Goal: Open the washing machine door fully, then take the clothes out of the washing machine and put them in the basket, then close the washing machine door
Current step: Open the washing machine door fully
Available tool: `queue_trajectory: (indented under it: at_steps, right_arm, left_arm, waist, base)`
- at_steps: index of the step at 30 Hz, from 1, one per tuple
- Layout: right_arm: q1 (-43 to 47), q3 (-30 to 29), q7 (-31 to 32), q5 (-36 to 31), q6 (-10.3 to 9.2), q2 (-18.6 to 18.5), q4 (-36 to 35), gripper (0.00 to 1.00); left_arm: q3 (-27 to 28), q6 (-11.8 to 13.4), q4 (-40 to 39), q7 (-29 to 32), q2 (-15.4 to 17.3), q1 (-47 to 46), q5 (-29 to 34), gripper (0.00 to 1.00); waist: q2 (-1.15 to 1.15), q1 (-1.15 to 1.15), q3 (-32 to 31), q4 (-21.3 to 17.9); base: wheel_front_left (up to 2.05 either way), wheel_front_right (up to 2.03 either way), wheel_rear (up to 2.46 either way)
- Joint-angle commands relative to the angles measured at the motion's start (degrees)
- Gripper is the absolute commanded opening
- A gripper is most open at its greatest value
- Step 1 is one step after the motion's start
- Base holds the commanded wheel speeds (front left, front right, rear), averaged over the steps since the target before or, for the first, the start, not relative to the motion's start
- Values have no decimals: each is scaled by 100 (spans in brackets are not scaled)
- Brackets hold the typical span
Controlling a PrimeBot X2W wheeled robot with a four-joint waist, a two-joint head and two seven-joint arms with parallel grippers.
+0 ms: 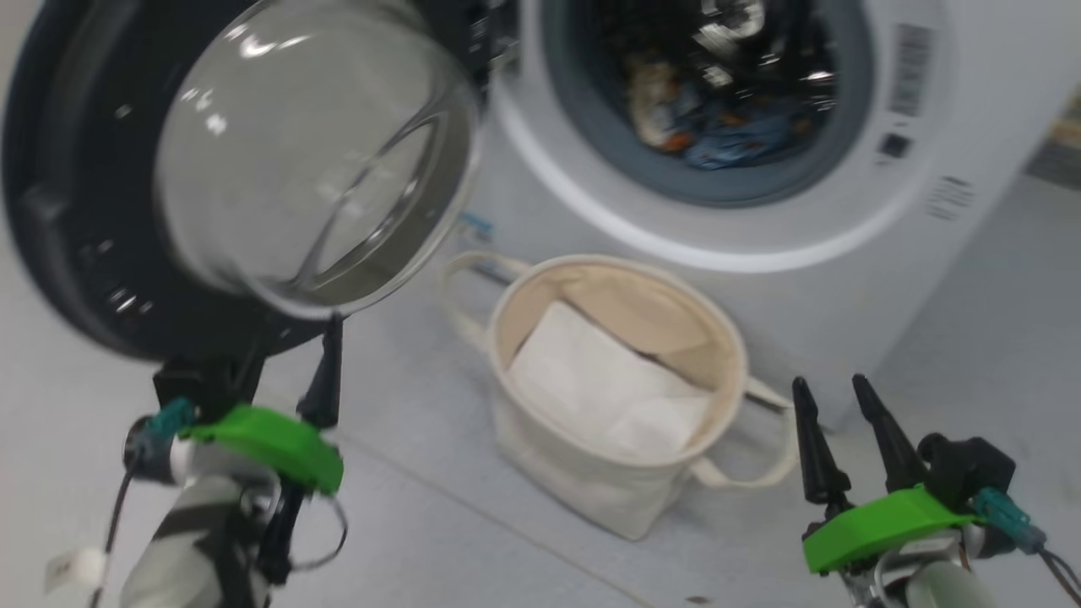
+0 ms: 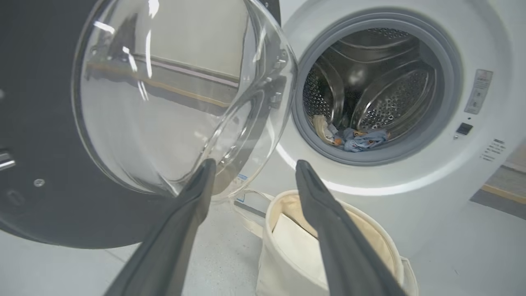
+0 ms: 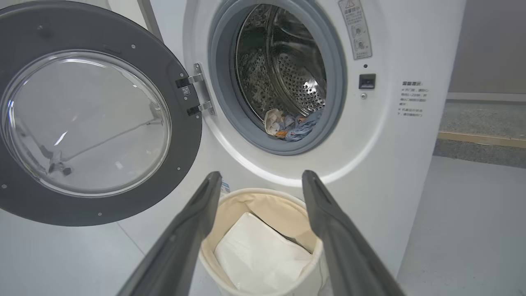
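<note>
At upper right of the head view, the clothes [image 1: 735, 143] are lying low in the washing machine [image 1: 844, 279], the washing machine door [image 1: 51, 211] standing wide at left. You are holding left fingers [image 2: 185, 222] and right fingers [image 3: 328, 230] spread, empty. Be reaching in over the basket [image 1: 591, 490], holding a white sheet [image 1: 591, 380], and steering clear of the door's glass.
</note>
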Motion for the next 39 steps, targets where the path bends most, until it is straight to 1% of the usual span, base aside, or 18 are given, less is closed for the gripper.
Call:
queue_trajectory:
  at_steps: [1, 3, 5, 6, 7, 9, 15, 17, 18, 23, 30, 39]
  right_arm:
    - [-26, 172, -63, 38, 5, 34, -152, 100]
    - [8, 211, -67, 27, 5, 58, -146, 100]
    - [31, 238, -70, 16, 5, 74, -141, 100]
    - [36, 254, -71, 16, 5, 80, -140, 100]
    - [39, 279, -72, 12, 5, 90, -147, 100]
    - [39, 294, -72, 9, 5, 96, -152, 100]
    - [0, 320, -73, 8, 5, 98, -158, 100]
    - [-10, 337, -73, 12, 5, 89, -142, 100]
    - [-16, 333, -74, 16, 5, 82, -140, 100]
    - [-34, 291, -74, 10, 5, 15, -139, 100]
    - [-12, 197, -74, 31, 5, -15, -140, 100]
    - [-24, 154, -74, 36, 5, -30, -138, 100]
  left_arm:
    - [-164, -29, -377, 26, 466, 29, -255, 100]
    - [-454, -29, -639, 42, 738, 217, -560, 100]
    - [-608, -30, -900, 34, 990, 384, -852, 100]
    - [-628, -30, -989, 32, 1110, 468, -985, 100]
    - [-551, -30, -1117, 25, 1305, 615, -1203, 100]
    - [-363, -30, -1212, 17, 1385, 743, -1416, 100]
    - [-213, -20, -1585, 82, 1659, 1102, -1618, 100]
    - [-213, -5, -1730, 106, 1753, 1193, -1587, 100]
    - [-229, 42, -1810, 95, 1822, 1231, -1493, 100]
    - [-208, 226, -2007, 85, 1886, 1413, -1416, 100]
    - [-260, 156, -2129, 241, 1892, 1551, -1613, 100]
    - [-354, 122, -2183, 339, 1892, 1575, -1693, 100]
  waist:
    - [0, 0, -381, -577]
    - [0, 0, -434, -832]
    - [0, 0, -465, -1074]
    - [0, 0, -480, -1196]
    - [0, 0, -506, -1436]
    - [0, 0, -533, -1657]
    - [0, 0, -575, -2215]
    - [0, 0, -582, -2367]
    - [0, 0, -579, -2431]
    - [0, 0, -577, -2668]
    - [0, 0, -580, -2770]
    - [0, 0, -592, -2760]
  base:
    - [0, 0, 0]
    - [0, 0, 0]
    - [0, 0, 0]
    - [0, 0, 0]
    - [0, 0, 0]
    - [0, 0, 0]
    - [0, 0, 0]
    - [0, 0, 0]
    - [0, 0, 0]
    - [0, 0, 0]
    - [0, 0, 0]
    - [0, 0, 0]
